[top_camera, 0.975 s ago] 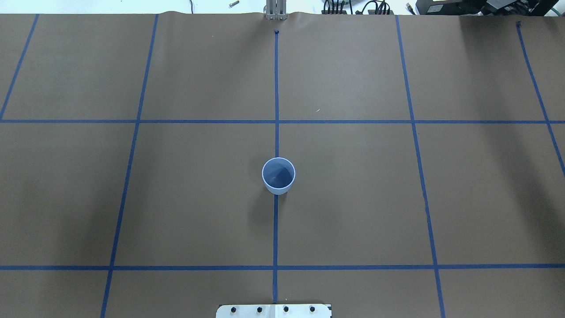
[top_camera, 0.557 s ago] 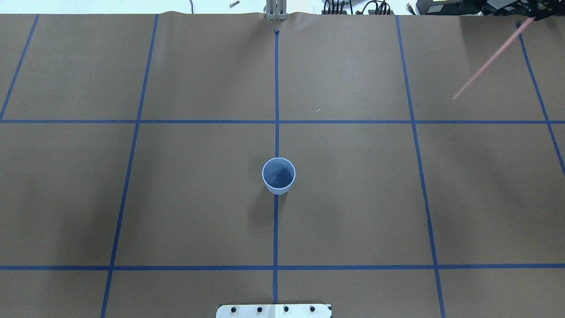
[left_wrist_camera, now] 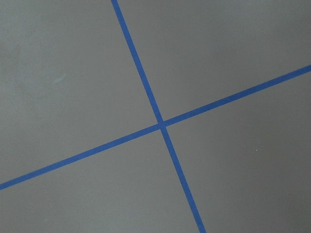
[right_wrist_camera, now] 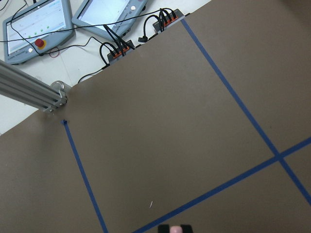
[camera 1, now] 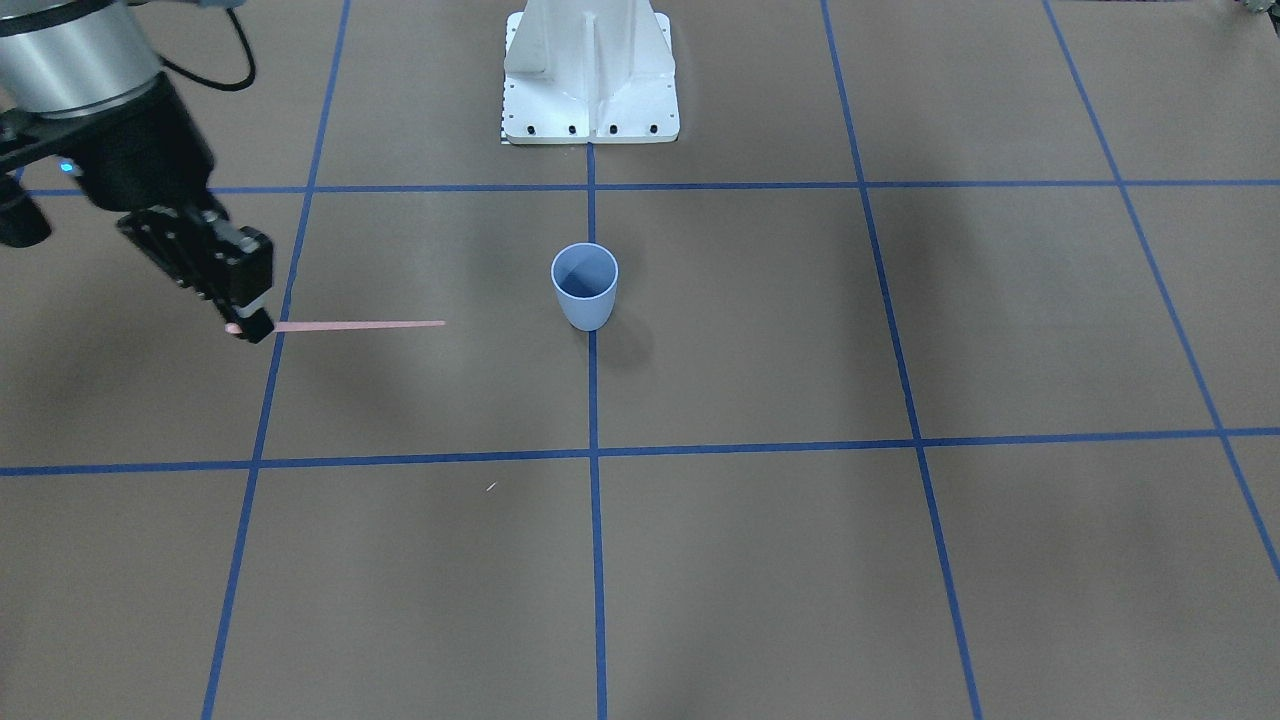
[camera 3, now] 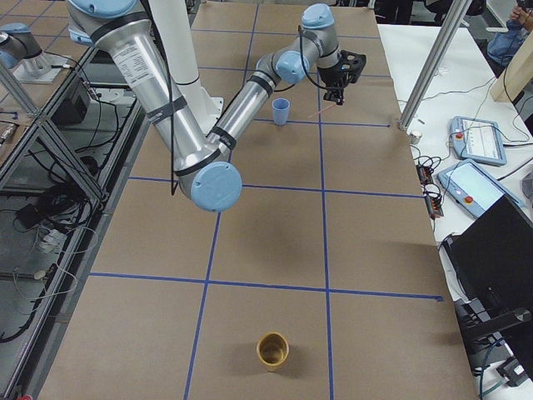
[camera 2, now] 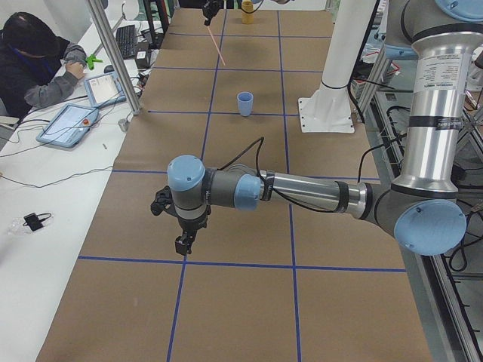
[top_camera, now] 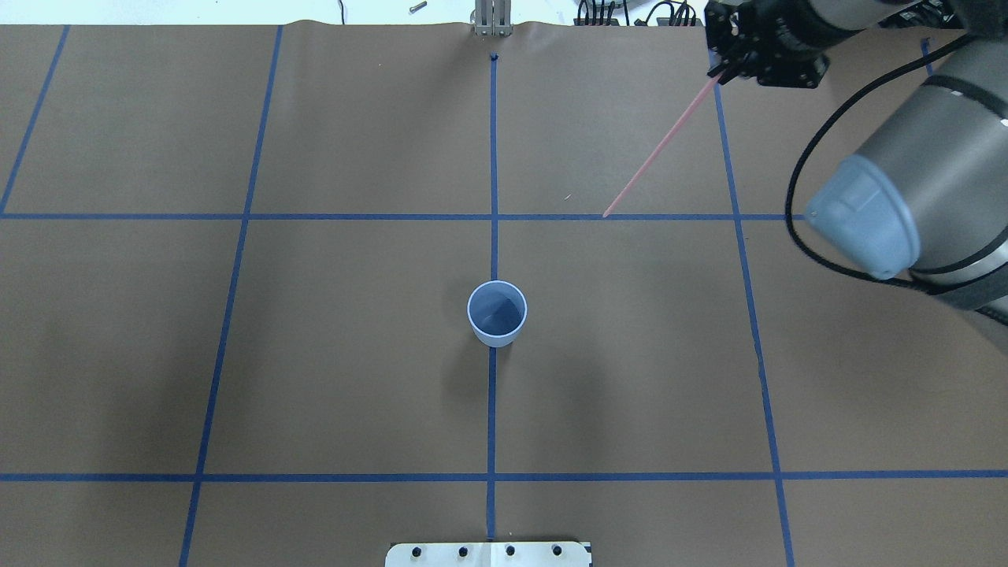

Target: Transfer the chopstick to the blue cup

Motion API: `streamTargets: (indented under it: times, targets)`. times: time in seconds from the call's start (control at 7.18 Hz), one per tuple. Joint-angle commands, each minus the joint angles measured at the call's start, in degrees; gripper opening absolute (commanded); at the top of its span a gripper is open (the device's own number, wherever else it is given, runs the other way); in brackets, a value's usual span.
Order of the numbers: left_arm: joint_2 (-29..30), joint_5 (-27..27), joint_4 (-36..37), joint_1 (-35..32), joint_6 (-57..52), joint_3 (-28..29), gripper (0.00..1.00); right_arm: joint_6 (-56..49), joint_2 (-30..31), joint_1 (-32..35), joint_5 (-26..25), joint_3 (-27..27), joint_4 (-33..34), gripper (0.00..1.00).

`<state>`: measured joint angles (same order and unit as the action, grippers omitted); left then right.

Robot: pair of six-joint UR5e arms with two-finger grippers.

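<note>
The right claw (camera 1: 248,326) pinches a thin, straight pink chopstick (camera 1: 360,325).

Table (top_camera: 315,354) covered in brown paper, gridded with blue tape (top_camera: 494,157). White side bench (camera 2: 38,226) holds tablets (camera 2: 66,124) and cables (right_wrist_camera: 116,46).

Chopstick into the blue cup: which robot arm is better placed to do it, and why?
Right. The right gripper holds the chopstick, free end toward the blue cup; the left gripper hangs far off.
</note>
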<state>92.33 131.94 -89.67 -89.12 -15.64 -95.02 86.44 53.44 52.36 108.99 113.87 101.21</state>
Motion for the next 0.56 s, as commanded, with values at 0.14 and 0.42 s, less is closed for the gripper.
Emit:
streamTargets:
  times: [0.14, 0.42]
  targets:
    - [-0.8, 0.0, -0.1, 0.0, 0.0, 0.1, 0.99, 10.7, -9.4, -12.0, -11.3, -1.7, 12.4, 0.00]
    - [-0.9, 0.1, -0.1, 0.0, 0.0, 0.2, 0.99, 12.8, -12.2, -13.7, -11.6, -1.9, 14.0, 0.00]
